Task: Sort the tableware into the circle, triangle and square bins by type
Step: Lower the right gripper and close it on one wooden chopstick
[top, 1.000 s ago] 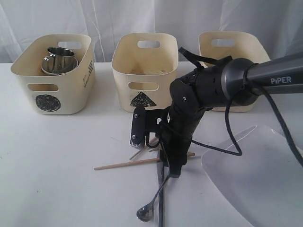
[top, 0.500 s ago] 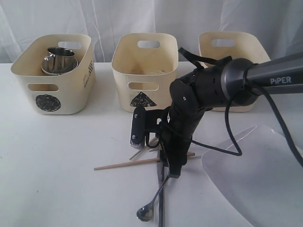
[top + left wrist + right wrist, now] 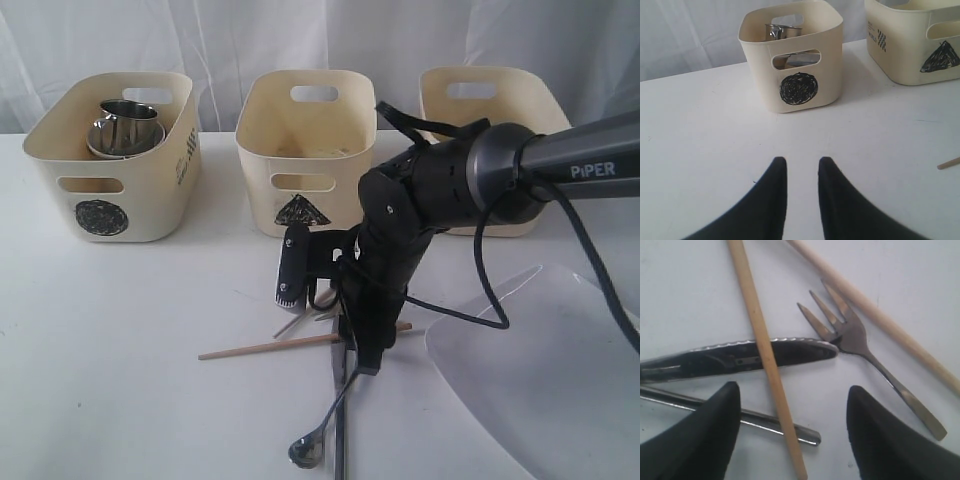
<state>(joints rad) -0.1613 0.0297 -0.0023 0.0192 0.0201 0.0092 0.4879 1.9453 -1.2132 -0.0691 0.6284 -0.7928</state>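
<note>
Three cream bins stand at the back: the circle bin (image 3: 110,165) (image 3: 795,65) with a steel mug (image 3: 128,115) (image 3: 782,31) stacked on other steel ware, the triangle bin (image 3: 305,150) (image 3: 920,45), and a third bin (image 3: 490,100) whose mark the arm hides. My right gripper (image 3: 362,355) (image 3: 792,395) points down, open wide, astride a chopstick (image 3: 765,355) (image 3: 265,348) and the spoon's handle (image 3: 770,422). The knife (image 3: 740,357), the fork (image 3: 860,347) and a second chopstick (image 3: 880,315) lie just beyond. My left gripper (image 3: 800,170) is slightly open and empty over bare table.
The spoon's bowl (image 3: 305,452) lies near the front edge. The large pale plate (image 3: 545,370) covers the front right of the table. The right arm's dark cable (image 3: 490,290) loops above the plate.
</note>
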